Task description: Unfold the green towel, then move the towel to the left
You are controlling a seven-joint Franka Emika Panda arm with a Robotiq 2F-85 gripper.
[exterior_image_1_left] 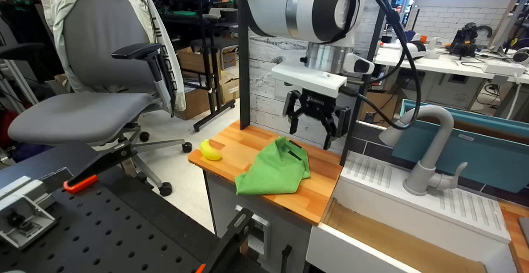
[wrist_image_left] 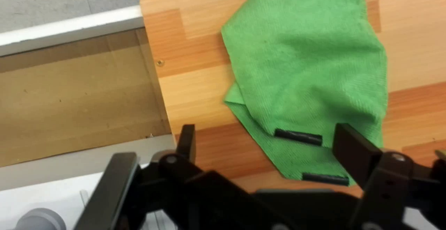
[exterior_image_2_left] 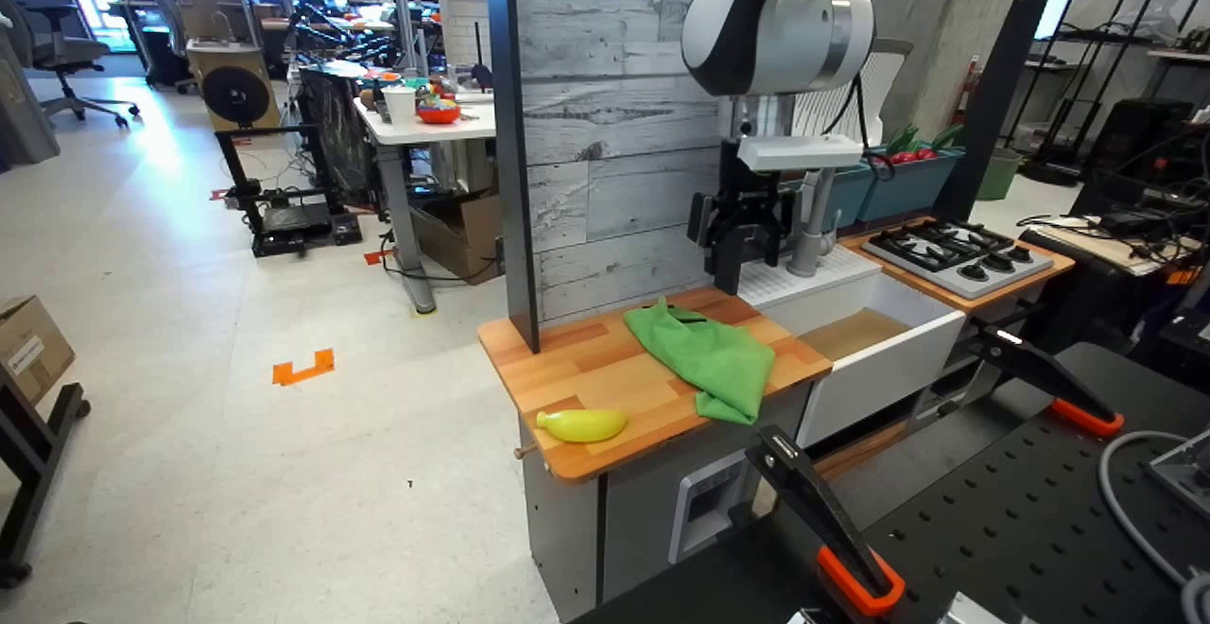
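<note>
Nearest in the wrist view is your gripper (wrist_image_left: 265, 134), spread wide and holding nothing. Below and apart from it, the green towel (wrist_image_left: 310, 76) lies rumpled and folded on the wooden bench (exterior_image_2_left: 596, 373), one corner over its edge. To one side of your gripper is a yellow banana (exterior_image_1_left: 210, 152); to the other, the white sink (exterior_image_1_left: 396, 213).

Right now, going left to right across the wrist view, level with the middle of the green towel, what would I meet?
The sink's brown bottom → a strip of the wooden countertop → the green towel → more of the wooden countertop. The tool, lower down, overlaps the towel, so it is left out.
</note>
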